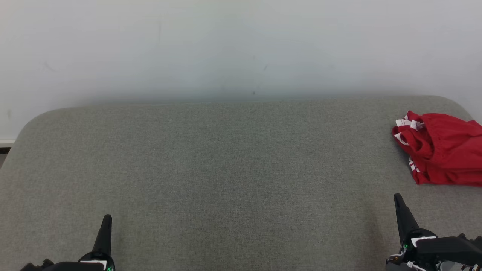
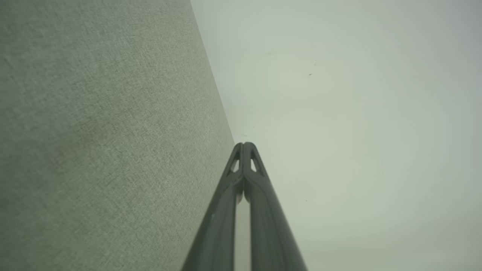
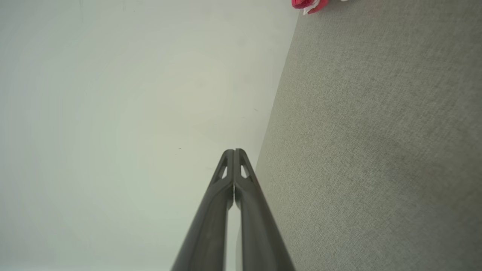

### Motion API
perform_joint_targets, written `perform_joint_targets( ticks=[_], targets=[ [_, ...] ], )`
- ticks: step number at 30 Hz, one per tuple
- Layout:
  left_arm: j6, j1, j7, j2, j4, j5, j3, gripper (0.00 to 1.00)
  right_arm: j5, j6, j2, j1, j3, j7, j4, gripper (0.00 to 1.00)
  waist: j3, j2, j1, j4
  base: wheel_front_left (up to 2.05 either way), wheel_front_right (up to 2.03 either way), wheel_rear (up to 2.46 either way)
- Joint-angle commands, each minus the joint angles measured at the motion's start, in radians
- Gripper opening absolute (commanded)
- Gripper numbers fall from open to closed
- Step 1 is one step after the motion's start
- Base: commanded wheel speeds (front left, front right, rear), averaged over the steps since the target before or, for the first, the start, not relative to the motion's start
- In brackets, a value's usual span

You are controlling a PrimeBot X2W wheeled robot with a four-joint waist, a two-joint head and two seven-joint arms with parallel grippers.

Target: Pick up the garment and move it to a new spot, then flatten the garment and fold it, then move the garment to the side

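Observation:
A red garment [image 1: 442, 148] with white trim lies crumpled at the far right of the grey fabric surface [image 1: 226, 169], partly cut off by the head view's right edge. A small corner of the garment [image 3: 308, 4] peeks in at the top of the right wrist view. My right gripper [image 1: 397, 198] stands shut near the front right, a short way in front of the garment and not touching it; its tips [image 3: 234, 151] press together with nothing between them. At the front left my left gripper [image 1: 107, 219] is shut and empty too, tips [image 2: 244, 144] closed.
A pale wall [image 1: 241, 45] rises right behind the grey surface's far edge. The surface has rounded back corners. At the left edge a strip of floor and skirting [image 1: 5, 148] shows beside the surface.

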Motion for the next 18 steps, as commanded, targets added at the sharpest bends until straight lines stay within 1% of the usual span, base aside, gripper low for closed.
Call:
perform_joint_targets(
  ticks=[1, 18],
  targets=[
    [-0.006, -0.021, 0.006, -0.003, 0.000, -0.023, 0.005, 0.00, 0.020, -0.002, 0.004, -0.011, -0.005, 0.009, -0.003, 0.00, 0.001, 0.0000, -0.0001, 0.000, 0.00, 0.00, 0.00],
    [-0.010, -0.041, 0.036, -0.012, 0.011, -0.138, 0.012, 0.00, 0.124, -0.002, 0.013, -0.024, -0.020, 0.034, 0.004, 0.00, 0.014, 0.0000, -0.0001, -0.001, 0.00, 0.00, 0.00]
  ],
)
